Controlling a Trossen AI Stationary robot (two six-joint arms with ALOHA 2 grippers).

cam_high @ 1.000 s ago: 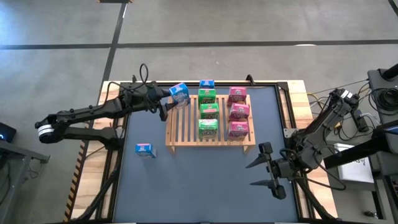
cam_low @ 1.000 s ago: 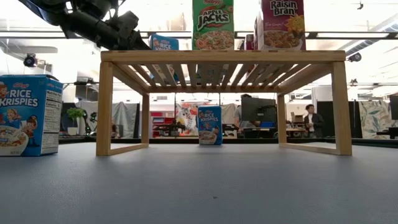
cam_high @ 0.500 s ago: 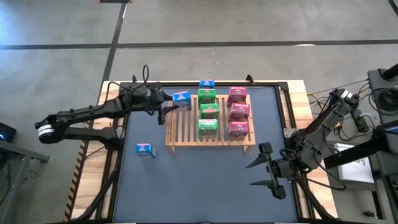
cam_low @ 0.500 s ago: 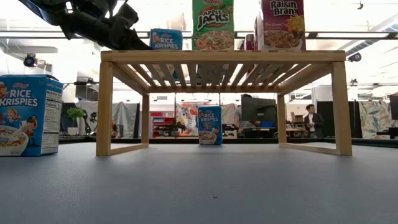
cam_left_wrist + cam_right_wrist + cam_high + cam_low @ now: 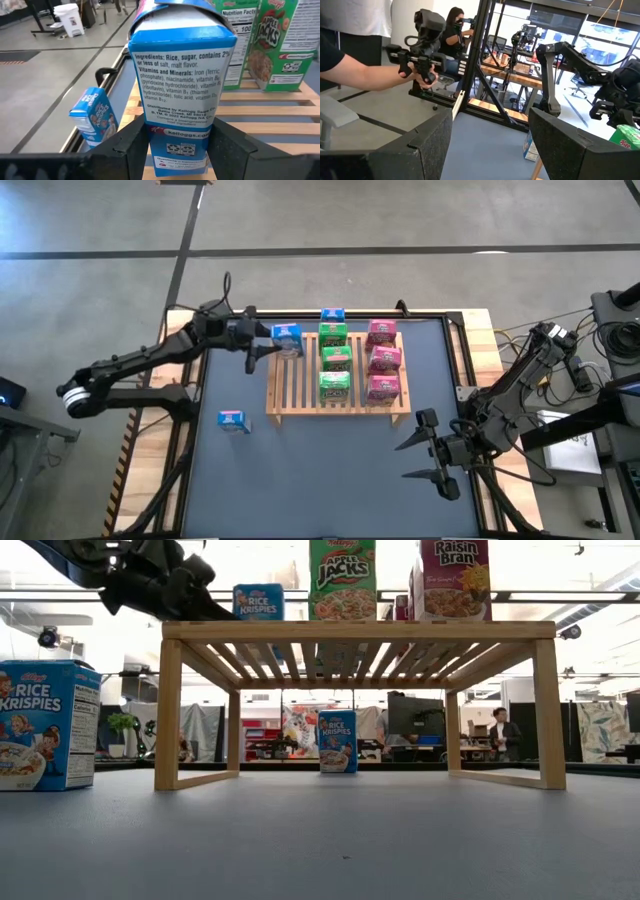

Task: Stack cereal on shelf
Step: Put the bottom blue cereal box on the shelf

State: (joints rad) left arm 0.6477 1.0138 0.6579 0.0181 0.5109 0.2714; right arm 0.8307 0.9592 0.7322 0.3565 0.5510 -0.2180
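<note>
Up on the shelf [image 5: 300,385], at its far left corner: one blue cereal box [image 5: 286,337], upright, standing on the slats. Left end effector [image 5: 258,345] just beside that box, fingers spread either side of it; hard to tell from the wrist view whether the fingers [image 5: 131,145] touch the cardboard or only flank it. Bottom edge of the box in view there. On the counter behind the shelf: a second blue box [image 5: 332,316]. Also on the shelf: three green boxes [image 5: 335,360] in a row, three pink boxes [image 5: 383,360] beside them. From the low view, only the nearest green and pink boxes readable, the rest hidden behind them. A third blue box [image 5: 232,420] down on the counter [image 5: 330,480], left of the shelf. Right end effector [image 5: 430,450] parked over the counter's near right, fingers wide apart, holding nothing.
</note>
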